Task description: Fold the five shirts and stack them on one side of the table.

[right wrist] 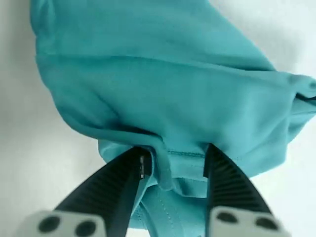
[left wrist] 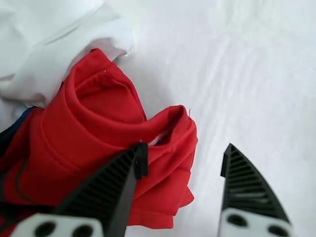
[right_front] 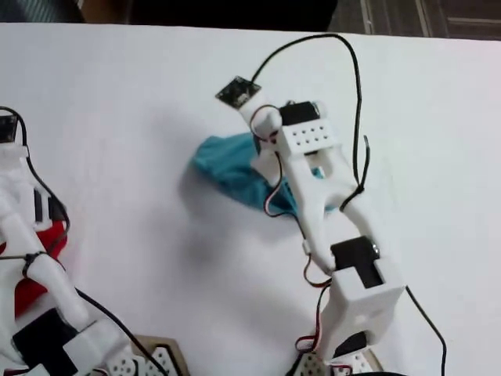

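A crumpled teal shirt [right_front: 223, 168] is seen near the middle of the white counter [right_front: 117, 102], partly covered by the right arm [right_front: 313, 180] that is bent over it from the near edge. In the right wrist view the right hand [right wrist: 175, 165] is lowered onto the cloth with its jaws parted and set astride a raised fold along a stitched hem; the fold is bracketed rather than clenched, a placement judged to suit pinching an edge so the garment can be drawn flat. The teal fabric is shown smooth and slightly glossy, gathered into soft rolls with no sleeve or collar laid out, and it is judged to be unfolded as yet. At the near left edge of the counter a red shirt [left wrist: 89, 148] is bunched beside a white garment [left wrist: 44, 44], with a sliver of blue cloth caught at the edge of that heap. The left hand [left wrist: 182, 160] is held released above this spot, one jaw over the red folds and the other over bare counter, so that nothing is grasped. The red cloth is seen rumpled, its seams and a curled opening turned upward. No folded stack can be made out on either side, and the task is judged to be at an early stage.
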Motion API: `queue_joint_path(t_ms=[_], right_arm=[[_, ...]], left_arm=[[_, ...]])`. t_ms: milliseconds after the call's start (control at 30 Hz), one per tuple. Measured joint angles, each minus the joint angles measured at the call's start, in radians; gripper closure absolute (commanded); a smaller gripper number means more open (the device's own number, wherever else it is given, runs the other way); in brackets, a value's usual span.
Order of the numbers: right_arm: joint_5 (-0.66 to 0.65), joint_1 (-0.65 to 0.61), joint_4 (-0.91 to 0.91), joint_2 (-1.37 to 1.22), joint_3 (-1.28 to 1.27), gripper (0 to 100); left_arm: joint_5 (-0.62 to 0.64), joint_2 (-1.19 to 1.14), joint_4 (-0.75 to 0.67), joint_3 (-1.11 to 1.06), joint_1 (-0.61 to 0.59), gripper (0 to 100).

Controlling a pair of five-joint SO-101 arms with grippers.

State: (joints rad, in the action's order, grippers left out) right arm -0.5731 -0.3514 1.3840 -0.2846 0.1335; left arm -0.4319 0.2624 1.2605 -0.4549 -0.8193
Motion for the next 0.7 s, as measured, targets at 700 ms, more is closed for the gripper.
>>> queue_joint_path(t_ms=[700], right_arm=[[0.0, 0.018, 0.031, -0.031, 0.199, 82.3]], left_arm=[[0.0, 0.0, 0.0, 0.0, 0.0, 74]])
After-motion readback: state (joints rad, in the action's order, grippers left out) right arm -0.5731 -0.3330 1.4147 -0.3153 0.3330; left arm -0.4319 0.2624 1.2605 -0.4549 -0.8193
